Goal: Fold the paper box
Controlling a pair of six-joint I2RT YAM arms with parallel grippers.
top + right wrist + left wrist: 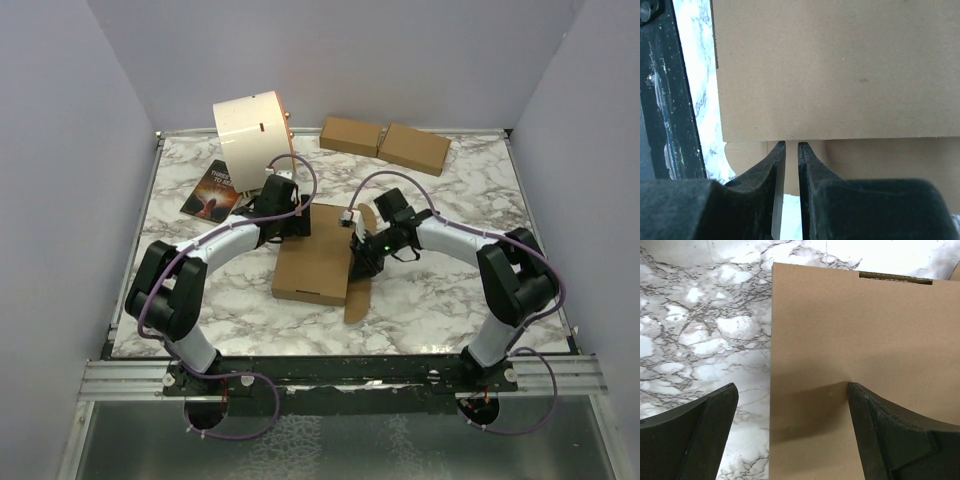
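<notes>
The paper box (312,262) lies flat in the middle of the marble table, a plain brown panel with a loose flap (357,297) sticking out at its near right. My left gripper (284,222) is open at the box's far left corner. In the left wrist view (792,390) its jaws straddle the box's left edge (850,330), one finger over marble and one over cardboard, holding nothing. My right gripper (362,256) is at the box's right edge. In the right wrist view (791,145) its fingers are almost together, tips against the edge of the top panel (830,70), nothing between them.
A cream drum (252,135) lies on its side at the back left, with a dark booklet (212,190) beside it. Two smaller closed brown boxes (350,135) (415,148) sit side by side at the back. Grey walls enclose the table.
</notes>
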